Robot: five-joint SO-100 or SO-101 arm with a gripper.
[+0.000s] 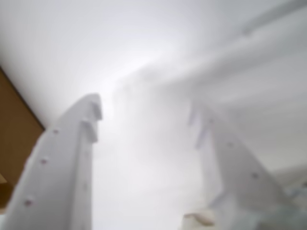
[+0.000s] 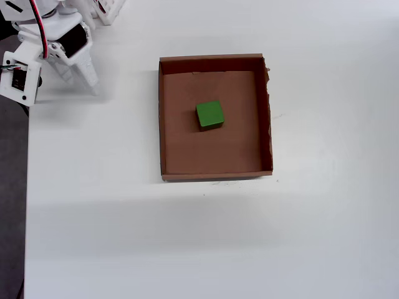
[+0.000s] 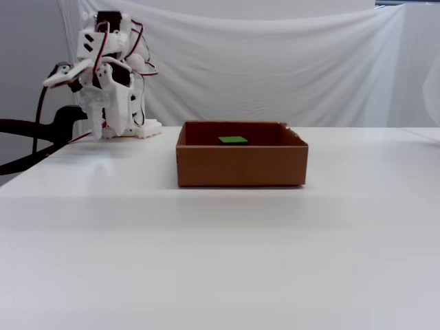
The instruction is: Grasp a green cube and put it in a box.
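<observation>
The green cube [image 2: 210,115] lies flat inside the brown cardboard box [image 2: 161,118], near its middle. In the fixed view only the cube's top [image 3: 233,140] shows above the box wall [image 3: 240,165]. My gripper [image 2: 80,84] is at the table's far left corner, well away from the box, folded close to the arm's base and pointing down [image 3: 113,130]. In the wrist view its white fingers are apart with nothing between them [image 1: 146,108]. A corner of the box [image 1: 14,129] shows at that view's left edge. The cube is out of the wrist view.
The white table [image 2: 206,237] ends at its left edge in the overhead view, with dark floor [image 2: 11,187] beyond. The arm's base [image 3: 134,129] stands at the back left. A black clamp and cable [image 3: 34,127] stick out there. A white cloth [image 3: 275,62] hangs behind.
</observation>
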